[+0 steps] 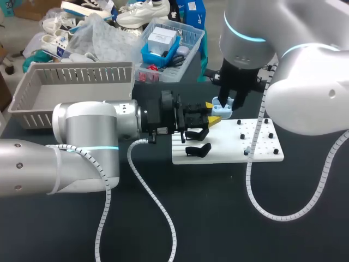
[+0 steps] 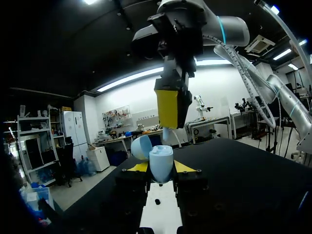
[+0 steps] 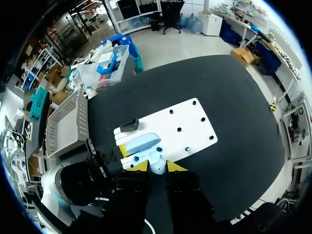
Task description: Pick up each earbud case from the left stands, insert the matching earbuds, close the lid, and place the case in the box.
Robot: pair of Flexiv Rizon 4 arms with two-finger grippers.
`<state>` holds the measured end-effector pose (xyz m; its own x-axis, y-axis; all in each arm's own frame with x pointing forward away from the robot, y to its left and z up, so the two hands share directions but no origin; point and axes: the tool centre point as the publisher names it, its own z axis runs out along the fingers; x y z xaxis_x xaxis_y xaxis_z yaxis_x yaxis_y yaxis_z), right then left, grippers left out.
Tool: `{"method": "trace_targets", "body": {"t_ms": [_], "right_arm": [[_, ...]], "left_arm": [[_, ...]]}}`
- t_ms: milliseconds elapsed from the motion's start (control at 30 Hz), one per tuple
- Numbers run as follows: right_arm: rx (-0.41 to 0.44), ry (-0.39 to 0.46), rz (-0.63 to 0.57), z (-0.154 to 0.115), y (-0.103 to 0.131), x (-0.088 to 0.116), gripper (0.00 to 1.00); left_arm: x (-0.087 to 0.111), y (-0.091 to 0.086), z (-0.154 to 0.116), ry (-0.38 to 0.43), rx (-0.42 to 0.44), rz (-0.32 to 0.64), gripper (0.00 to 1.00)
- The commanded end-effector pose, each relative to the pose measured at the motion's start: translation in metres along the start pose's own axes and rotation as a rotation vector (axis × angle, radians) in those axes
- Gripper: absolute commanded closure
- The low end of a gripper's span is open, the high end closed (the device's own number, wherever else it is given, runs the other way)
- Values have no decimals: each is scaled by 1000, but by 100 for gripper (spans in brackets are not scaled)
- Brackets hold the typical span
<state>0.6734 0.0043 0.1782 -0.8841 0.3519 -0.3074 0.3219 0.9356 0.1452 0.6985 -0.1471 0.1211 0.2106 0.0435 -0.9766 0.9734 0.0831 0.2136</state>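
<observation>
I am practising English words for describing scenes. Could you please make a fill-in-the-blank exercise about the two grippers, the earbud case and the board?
1. The left gripper is shut on a light blue earbud case whose lid is ____.
2. The right gripper hangs directly ____ the case.
3. The black stand sits on a ____ board.

Missing words: open; above; white.

Left end effector (image 2: pixel 161 168) level, clamped; right end effector (image 3: pixel 157 166) vertical above (also clamped).
</observation>
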Motion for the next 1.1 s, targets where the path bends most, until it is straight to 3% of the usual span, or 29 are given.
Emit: {"method": "trace_targets", "body": {"t_ms": [33,1100], "right_arm": [[0,3,-1,3,2,-1,100],[-10,12,-9,10,4,-5,100]], "left_arm": [[1,0,0,-2,-2,1,100],[1,0,0,-2,-2,1,100]]}}
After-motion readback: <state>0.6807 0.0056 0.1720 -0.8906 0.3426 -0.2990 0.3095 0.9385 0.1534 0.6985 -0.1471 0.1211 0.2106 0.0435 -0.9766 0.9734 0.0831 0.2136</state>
